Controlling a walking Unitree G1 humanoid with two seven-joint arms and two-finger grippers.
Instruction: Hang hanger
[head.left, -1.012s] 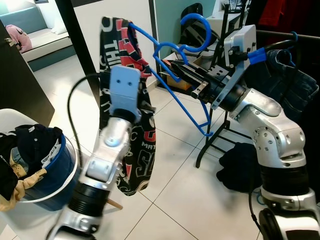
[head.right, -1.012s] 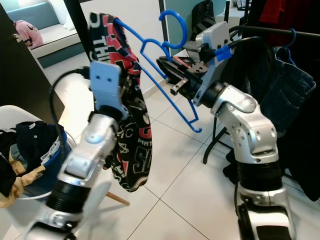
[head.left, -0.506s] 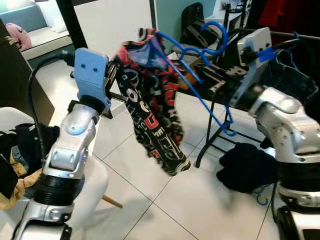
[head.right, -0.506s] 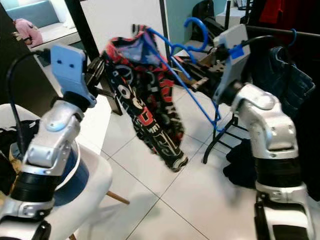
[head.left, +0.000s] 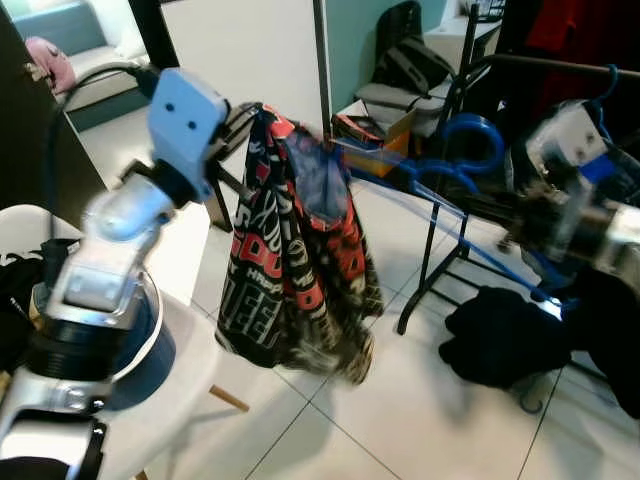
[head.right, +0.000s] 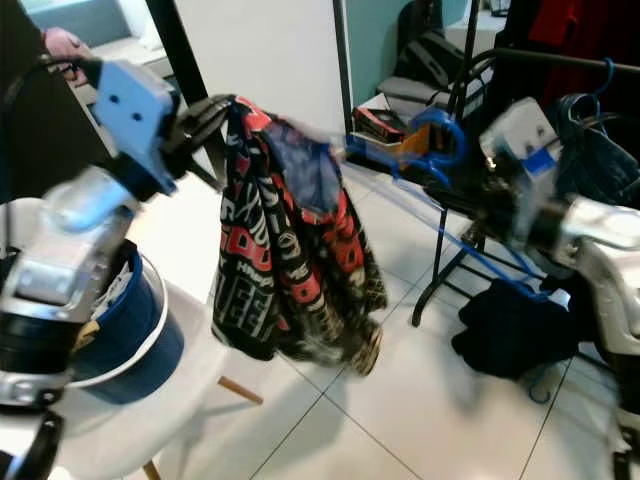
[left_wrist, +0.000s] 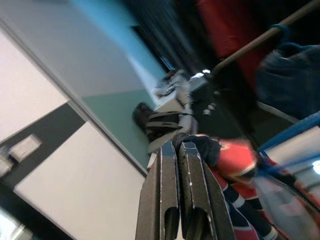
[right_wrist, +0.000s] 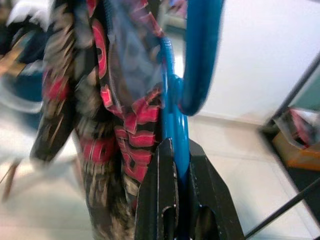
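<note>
A blue plastic hanger is blurred in mid-air before the clothes rail. My right gripper is shut on its stem just under the hook. A black, red and white printed garment hangs from the hanger's far end. My left gripper pinches the garment's top edge, its fingers shut on the cloth. The right arm is low at the right, close to the rack.
Jeans on another blue hanger hang on the rail, beside dark and red clothes. The rack's black legs stand on the tiled floor next to a black heap of cloth. A blue basket of clothes sits on a white chair at left.
The right gripper has carried the hanger down and to the right, toward the rack. The garment now hangs more spread out between both grippers. The picture is blurred with motion.
</note>
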